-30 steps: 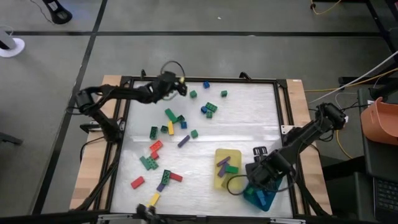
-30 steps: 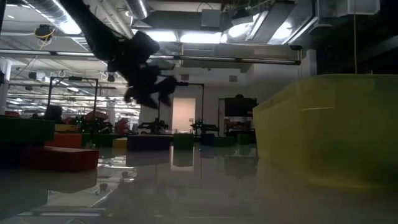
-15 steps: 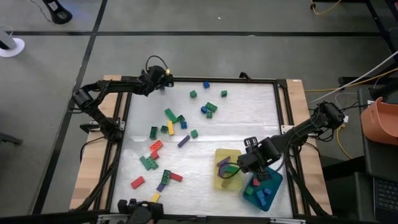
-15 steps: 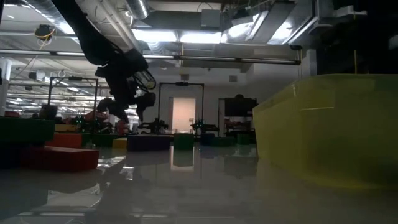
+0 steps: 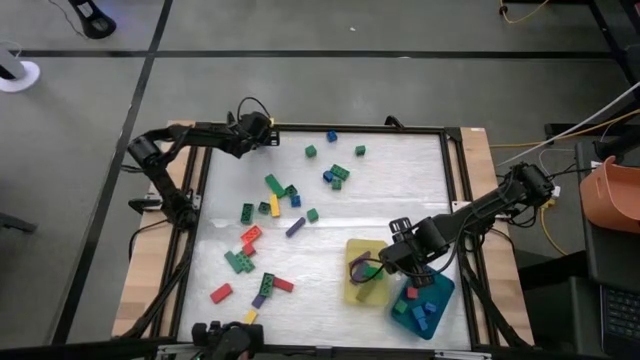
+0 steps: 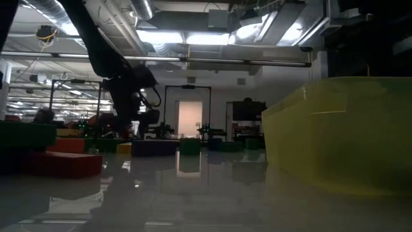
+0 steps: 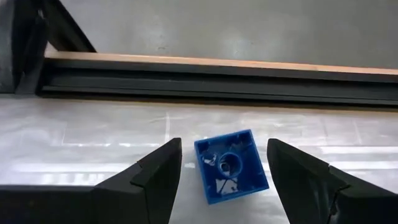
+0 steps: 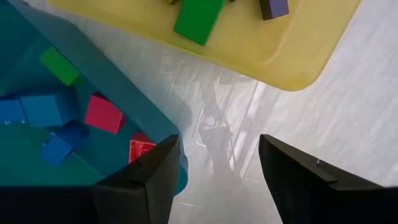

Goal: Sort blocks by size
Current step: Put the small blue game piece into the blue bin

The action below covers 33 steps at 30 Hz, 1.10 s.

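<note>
Many small blocks (image 5: 275, 186) lie scattered on the white table's left half. My left gripper (image 5: 262, 133) is open at the table's far left corner. Its fingers stand on either side of a small blue cube (image 7: 231, 165) that rests on the table, without touching it. My right gripper (image 5: 396, 262) is open and empty, over the gap between the yellow tray (image 5: 352, 292) and the teal tray (image 5: 440, 297). The yellow tray holds a green block (image 8: 198, 17) and purple blocks. The teal tray holds several small cubes (image 8: 103, 113).
The table's dark frame rail (image 7: 205, 74) runs just beyond the blue cube. In the low view the yellow tray's wall (image 6: 341, 135) fills the right side, and green and red blocks (image 6: 58, 161) lie at the left. Bare table lies at the far right (image 5: 410, 180).
My left gripper has gone toward the table's far left corner and come down near the surface. My right gripper has left the place over the teal tray and gone toward the far and left, to the gap between the two trays.
</note>
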Tool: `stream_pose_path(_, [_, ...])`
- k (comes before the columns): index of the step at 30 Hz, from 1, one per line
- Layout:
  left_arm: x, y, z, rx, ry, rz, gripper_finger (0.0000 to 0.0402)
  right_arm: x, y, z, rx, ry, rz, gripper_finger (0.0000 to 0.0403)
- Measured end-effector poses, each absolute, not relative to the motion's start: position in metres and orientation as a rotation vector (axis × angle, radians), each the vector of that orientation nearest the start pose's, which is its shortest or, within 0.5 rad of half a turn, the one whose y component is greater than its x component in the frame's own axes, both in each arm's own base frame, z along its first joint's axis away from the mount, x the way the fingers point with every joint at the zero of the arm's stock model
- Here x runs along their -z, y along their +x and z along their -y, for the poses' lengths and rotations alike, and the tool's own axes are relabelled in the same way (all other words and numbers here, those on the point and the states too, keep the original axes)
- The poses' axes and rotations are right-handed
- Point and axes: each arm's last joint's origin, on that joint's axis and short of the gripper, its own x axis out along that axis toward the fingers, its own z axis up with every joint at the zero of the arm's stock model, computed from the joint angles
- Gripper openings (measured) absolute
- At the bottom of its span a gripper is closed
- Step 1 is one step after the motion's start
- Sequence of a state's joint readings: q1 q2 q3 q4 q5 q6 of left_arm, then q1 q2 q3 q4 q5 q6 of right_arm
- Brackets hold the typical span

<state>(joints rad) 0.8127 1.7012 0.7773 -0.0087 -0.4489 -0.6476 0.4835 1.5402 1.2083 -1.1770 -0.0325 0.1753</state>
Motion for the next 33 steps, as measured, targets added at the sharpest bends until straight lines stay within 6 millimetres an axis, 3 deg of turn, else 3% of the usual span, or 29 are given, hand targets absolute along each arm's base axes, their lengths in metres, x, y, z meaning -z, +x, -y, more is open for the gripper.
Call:
stream_pose_path(8, [-0.12,0.202,-0.232,-1.454,-0.697,-0.599,0.0216,-0.248,0.238,-0.126,-0.278,-0.204,-1.507,0.0221])
stream_pose_path(16, [-0.121,0.202,-0.232,-1.434,-0.667,-0.622,0.0118,-0.248,0.238,-0.126,-0.278,-0.204,-1.507,0.0221])
stream_pose_path(19, [-0.121,0.205,-0.232,-1.372,-0.694,-0.617,0.0118,-0.248,0.238,-0.126,-0.278,-0.205,-1.507,0.0221])
stream_pose_path(24, [-0.127,0.219,-0.226,-1.108,-0.78,-0.581,0.0118,-0.248,0.238,-0.126,-0.293,-0.22,-1.504,0.0221])
stream_pose_path(28, [-0.144,0.239,-0.216,-0.793,-0.832,-0.471,0.0118,-0.248,0.239,-0.125,-0.272,-0.262,-1.482,0.0221])
stream_pose_path(33, [-0.161,0.272,-0.182,-0.345,-0.802,-0.429,0.0118,-0.249,0.247,-0.125,-0.234,-0.376,-1.375,0.0221])
